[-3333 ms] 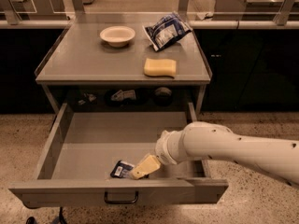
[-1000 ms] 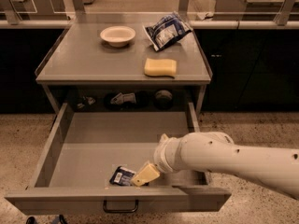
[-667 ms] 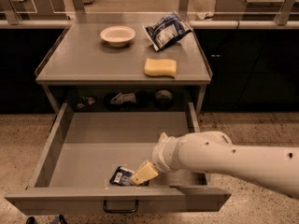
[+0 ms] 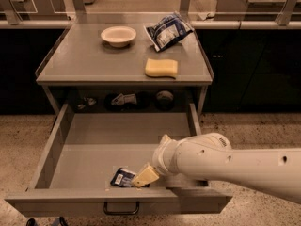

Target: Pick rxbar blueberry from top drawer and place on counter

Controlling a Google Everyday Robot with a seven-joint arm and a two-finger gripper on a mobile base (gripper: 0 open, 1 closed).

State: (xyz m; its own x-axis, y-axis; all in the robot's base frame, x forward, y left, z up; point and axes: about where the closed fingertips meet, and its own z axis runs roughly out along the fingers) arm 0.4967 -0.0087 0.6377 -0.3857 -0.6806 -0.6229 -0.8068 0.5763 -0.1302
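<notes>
The rxbar blueberry point(image 4: 122, 177), a small dark navy bar with a white label, lies flat near the front of the open top drawer point(image 4: 89, 152). My gripper point(image 4: 143, 177) reaches down into the drawer from the right, its pale fingertip point(image 4: 146, 175) right at the bar's right end and overlapping it. The white arm point(image 4: 225, 166) covers the drawer's front right corner. The counter point(image 4: 80, 60) stands above the drawer.
On the counter sit a white bowl point(image 4: 118, 35), a yellow sponge point(image 4: 161, 68) and a crinkled blue-and-white bag point(image 4: 168, 30). Small items point(image 4: 123, 99) lie on the shelf behind the drawer. The drawer's loop handle point(image 4: 121, 207) shows on its front panel.
The gripper has stayed at the bar's right end over the last second; earlier it sat slightly farther back. The bar has moved slightly toward the front with the drawer.
</notes>
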